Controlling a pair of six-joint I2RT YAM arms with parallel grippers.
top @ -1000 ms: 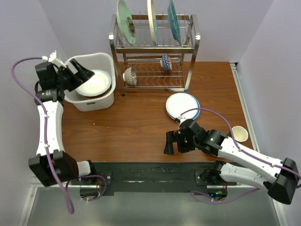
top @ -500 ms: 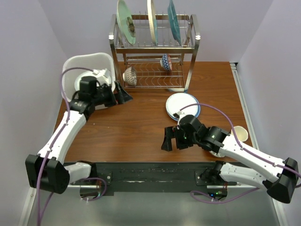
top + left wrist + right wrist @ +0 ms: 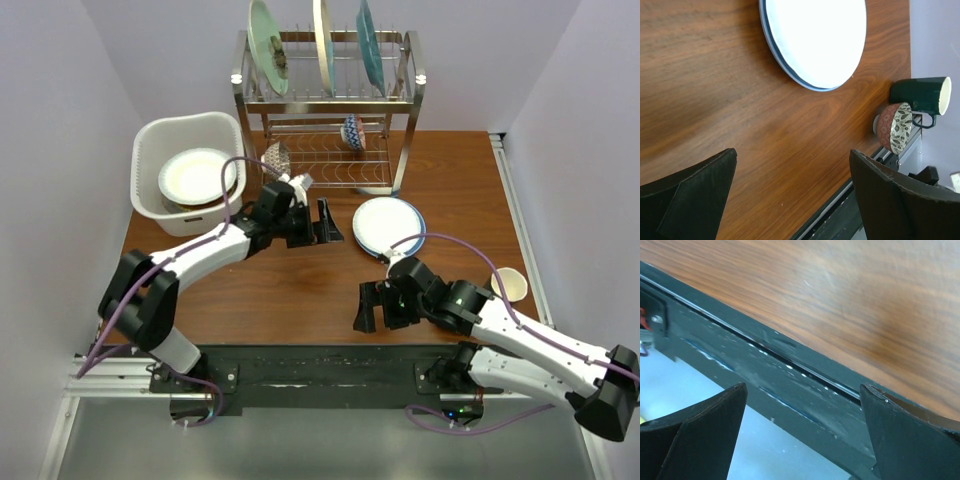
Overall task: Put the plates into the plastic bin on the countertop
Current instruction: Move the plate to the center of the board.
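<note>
From above, the left gripper [image 3: 328, 225] is wide open and holds nothing, just beside a white plate [image 3: 385, 222] on the countertop [image 3: 290, 280]; the right gripper [image 3: 378, 312] is wide open and empty too, and the plastic bin [image 3: 200, 222] has a pale plate [image 3: 195, 175] in it. The left wrist camera shows the white plate [image 3: 815, 40] lying on a blue plate [image 3: 788, 74], past the open fingers [image 3: 695, 195]. The right wrist camera shows open fingers [image 3: 700, 435] over the countertop's [image 3: 840, 290] front edge.

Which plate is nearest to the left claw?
The white plate on the countertop, stacked on a blue one; others stand in the rack or lie in the bin.
</note>
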